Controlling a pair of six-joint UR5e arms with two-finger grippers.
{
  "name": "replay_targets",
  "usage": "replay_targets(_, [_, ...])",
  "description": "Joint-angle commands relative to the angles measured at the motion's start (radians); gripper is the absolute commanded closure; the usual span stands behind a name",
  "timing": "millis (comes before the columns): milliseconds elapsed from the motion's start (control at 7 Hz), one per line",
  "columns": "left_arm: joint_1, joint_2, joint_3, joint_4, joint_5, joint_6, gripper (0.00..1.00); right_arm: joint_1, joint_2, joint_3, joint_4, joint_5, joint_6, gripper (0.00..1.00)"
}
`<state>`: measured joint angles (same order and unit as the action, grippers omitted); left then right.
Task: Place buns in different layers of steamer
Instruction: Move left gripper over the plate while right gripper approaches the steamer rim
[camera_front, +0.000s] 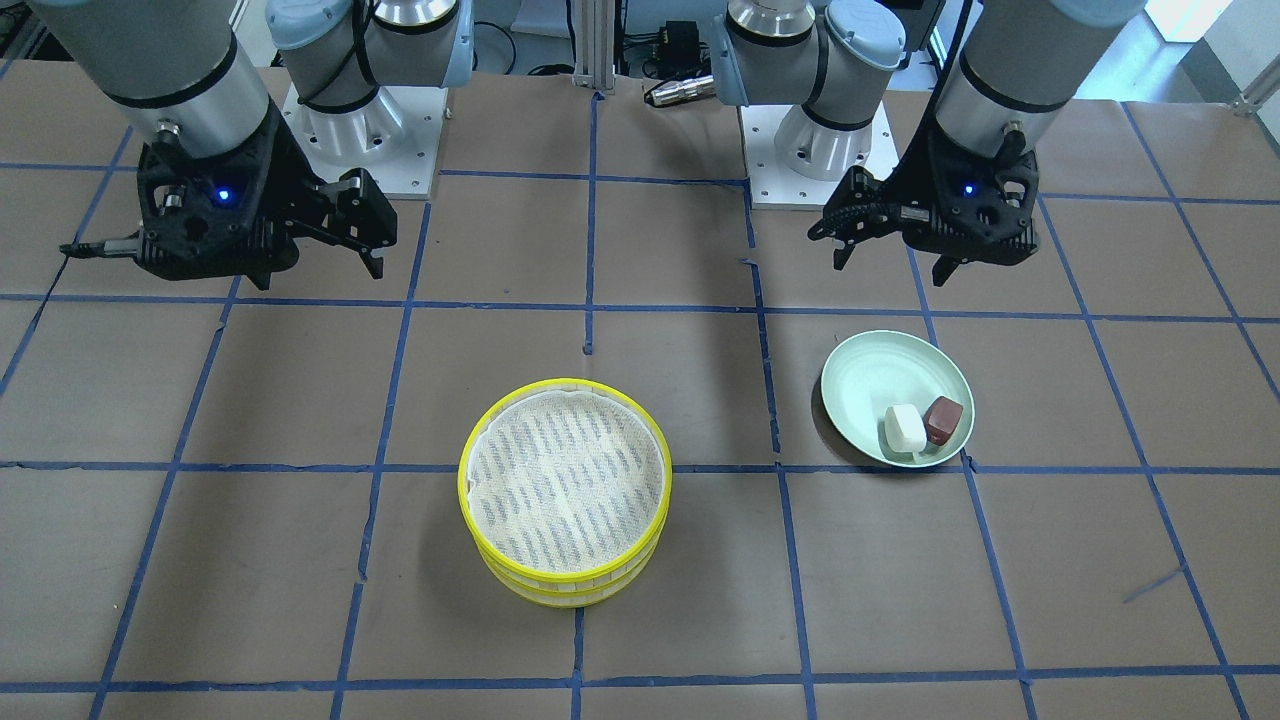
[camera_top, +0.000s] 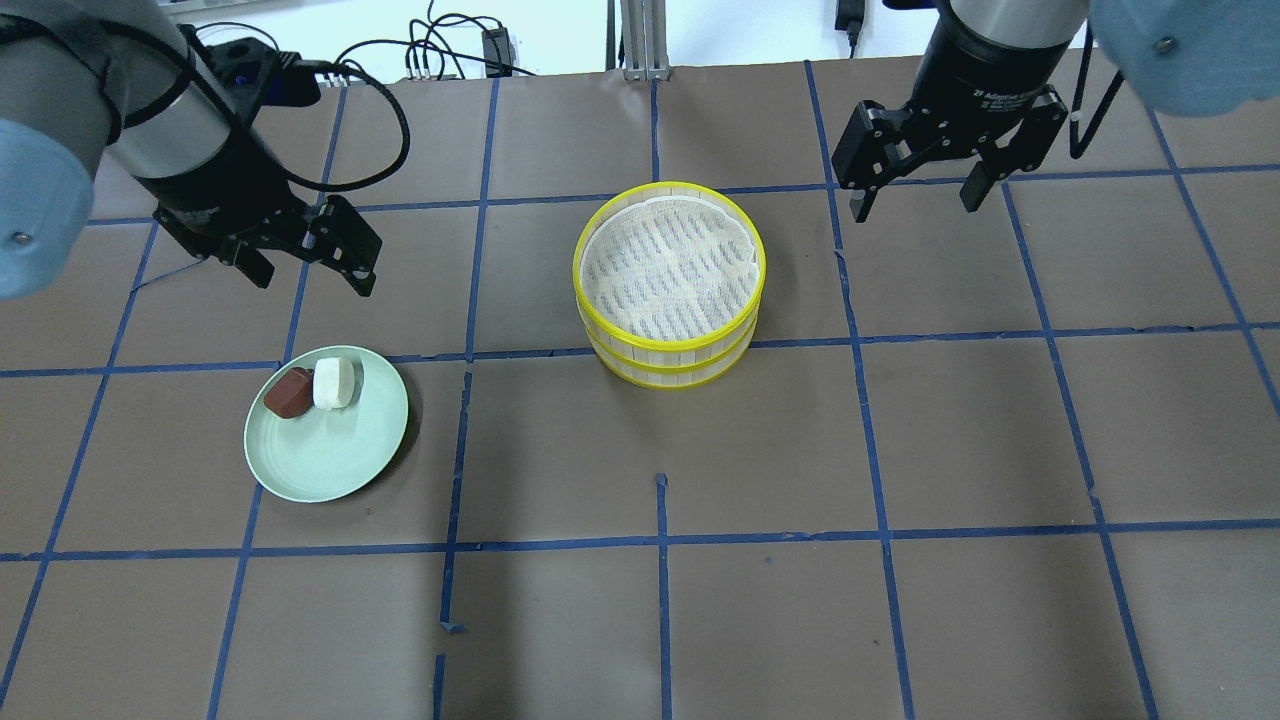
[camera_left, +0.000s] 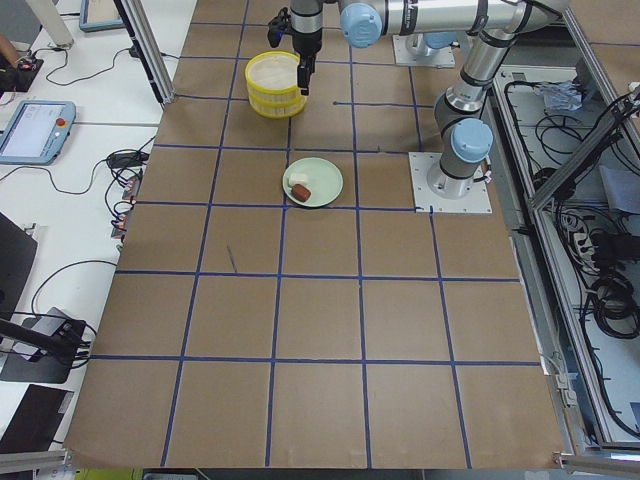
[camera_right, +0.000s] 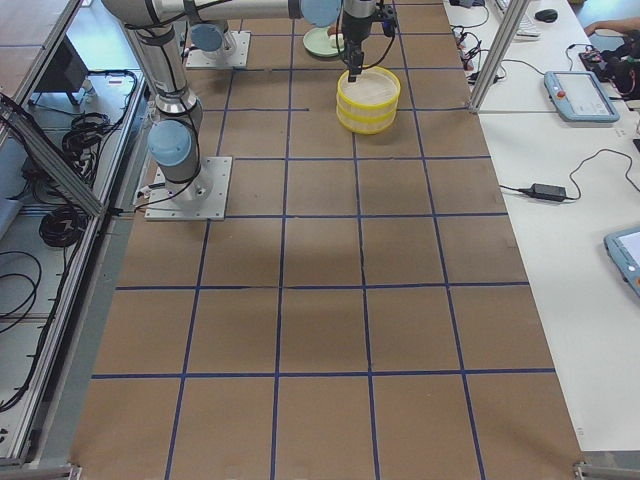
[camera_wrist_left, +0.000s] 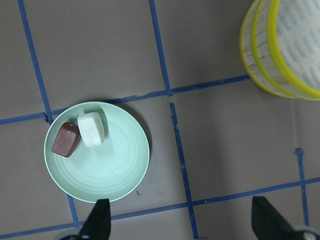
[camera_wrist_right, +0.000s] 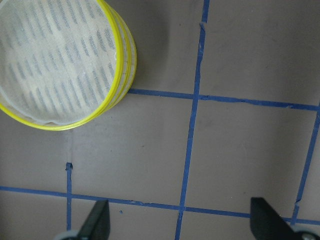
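Note:
The steamer is two yellow-rimmed trays stacked together, and the top tray's white liner is bare; it also shows in the overhead view. The white bun and the reddish-brown bun lie side by side on a pale green plate. They also show in the left wrist view, white and brown. My left gripper is open and empty, raised near the plate. My right gripper is open and empty, raised to the right of the steamer.
The table is brown with a blue tape grid. Both arm bases stand at the robot's edge. Cables and a black box lie past the far edge. Brown table surface lies between plate and steamer.

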<state>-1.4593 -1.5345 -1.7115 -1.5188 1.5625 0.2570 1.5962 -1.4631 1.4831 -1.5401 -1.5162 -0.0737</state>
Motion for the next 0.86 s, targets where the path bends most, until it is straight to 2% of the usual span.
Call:
replay_targets(0, [0.060, -0.065, -0.123, 0.130, 0.118, 0.025, 0.00, 0.039, 0.113, 0.028, -0.203, 0.007, 0.087, 0.00])
replay_targets(143, [0.075, -0.141, -0.138, 0.222, 0.125, 0.051, 0.00, 0.101, 0.180, 0.028, -0.254, -0.002, 0.157, 0.00])
replay_targets(429, [0.089, -0.330, -0.139, 0.426, 0.126, 0.053, 0.00, 0.140, 0.271, 0.032, -0.368, -0.045, 0.259, 0.00])
replay_targets(571, [0.089, -0.385, -0.139, 0.449, 0.135, 0.056, 0.00, 0.151, 0.288, 0.054, -0.383, -0.045, 0.306, 0.00])
replay_targets(714, [0.089, -0.445, -0.139, 0.506, 0.199, 0.053, 0.03, 0.153, 0.291, 0.078, -0.432, -0.044, 0.316, 0.01])
